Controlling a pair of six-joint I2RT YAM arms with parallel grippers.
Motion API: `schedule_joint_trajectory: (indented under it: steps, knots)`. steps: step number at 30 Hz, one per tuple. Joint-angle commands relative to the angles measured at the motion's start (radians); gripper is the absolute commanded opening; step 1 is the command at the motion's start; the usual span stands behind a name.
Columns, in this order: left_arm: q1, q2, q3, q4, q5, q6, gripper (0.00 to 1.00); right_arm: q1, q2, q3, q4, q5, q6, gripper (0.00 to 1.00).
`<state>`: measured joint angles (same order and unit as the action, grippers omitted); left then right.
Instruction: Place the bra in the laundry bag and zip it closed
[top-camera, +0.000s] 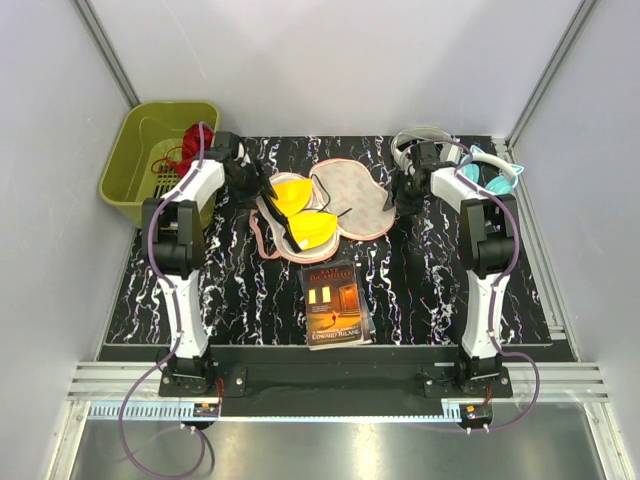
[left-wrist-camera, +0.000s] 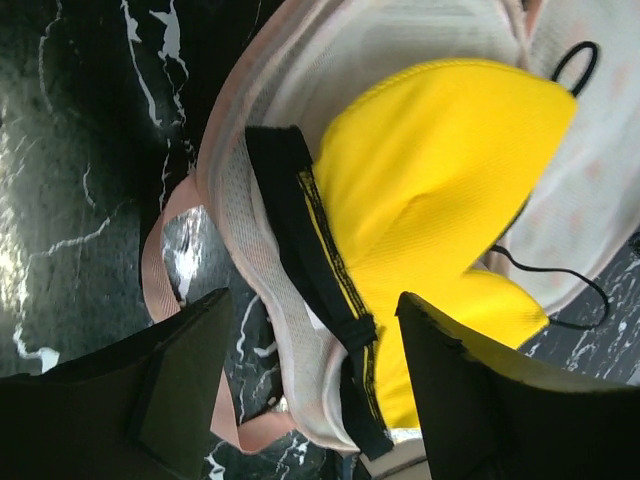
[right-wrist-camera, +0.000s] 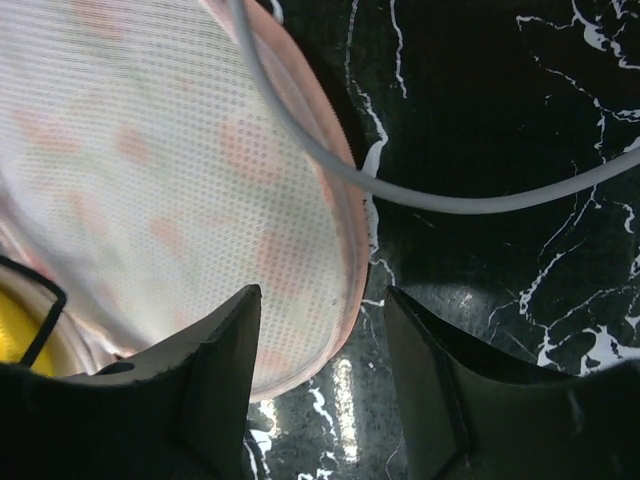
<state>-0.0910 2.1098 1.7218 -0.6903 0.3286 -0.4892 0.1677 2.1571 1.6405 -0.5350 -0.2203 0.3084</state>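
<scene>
The bright yellow padded bra (top-camera: 300, 212) lies inside the opened peach-pink mesh-lined laundry bag (top-camera: 352, 198), upper centre. The left gripper (left-wrist-camera: 312, 330) and right gripper (right-wrist-camera: 322, 310), jaws parted and empty, flank its rims, probably to fold it shut.

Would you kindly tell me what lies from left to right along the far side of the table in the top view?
green basket → left claw → bra → right claw → teal headset

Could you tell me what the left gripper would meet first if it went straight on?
The left gripper, open, would probably meet the bra first, at its dark band over the laundry bag rim; depth is unclear.
</scene>
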Motion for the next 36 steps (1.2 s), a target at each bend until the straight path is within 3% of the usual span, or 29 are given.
schedule_joint_trajectory:
  steps: [1, 9, 16, 18, 21, 23, 26, 28, 30, 32, 36]
  knots:
    - [0.014, 0.094, 0.143, 0.023, 0.032, 0.037, 0.68, 0.0, 0.043, 0.045, 0.027, 0.045, -0.019, 0.55]
    - [-0.003, 0.214, 0.252, 0.038, 0.11, -0.02, 0.55, 0.0, 0.07, 0.067, 0.027, 0.058, -0.003, 0.45]
    - [-0.024, 0.23, 0.302, 0.055, 0.124, -0.032, 0.52, 0.0, 0.073, 0.07, 0.032, 0.062, 0.011, 0.23]
    - [-0.026, 0.204, 0.28, 0.055, 0.1, -0.02, 0.55, 0.0, 0.076, 0.081, 0.03, 0.055, 0.014, 0.14]
    - [-0.027, 0.141, 0.242, 0.052, 0.063, -0.005, 0.69, 0.0, 0.072, 0.09, 0.03, 0.055, 0.023, 0.06]
    - [-0.03, 0.075, 0.213, 0.054, 0.034, 0.0, 0.78, 0.0, 0.063, 0.088, 0.03, 0.058, 0.026, 0.05]
    - [-0.049, -0.014, 0.145, 0.055, -0.058, 0.012, 0.81, 0.0, 0.035, 0.084, 0.024, 0.071, 0.044, 0.02]
    - [-0.073, -0.066, 0.093, 0.055, -0.085, 0.015, 0.77, 0.001, 0.0, 0.078, 0.021, 0.076, 0.055, 0.0]
    - [-0.104, -0.091, 0.05, 0.057, -0.098, 0.008, 0.63, 0.0, -0.028, 0.078, 0.017, 0.059, 0.069, 0.0]
    - [-0.124, -0.111, 0.021, 0.064, -0.109, -0.005, 0.59, -0.002, -0.046, 0.073, 0.015, 0.047, 0.087, 0.0]
    - [-0.162, -0.084, -0.031, 0.104, -0.034, -0.046, 0.47, 0.001, -0.118, 0.058, 0.01, 0.038, 0.115, 0.0]
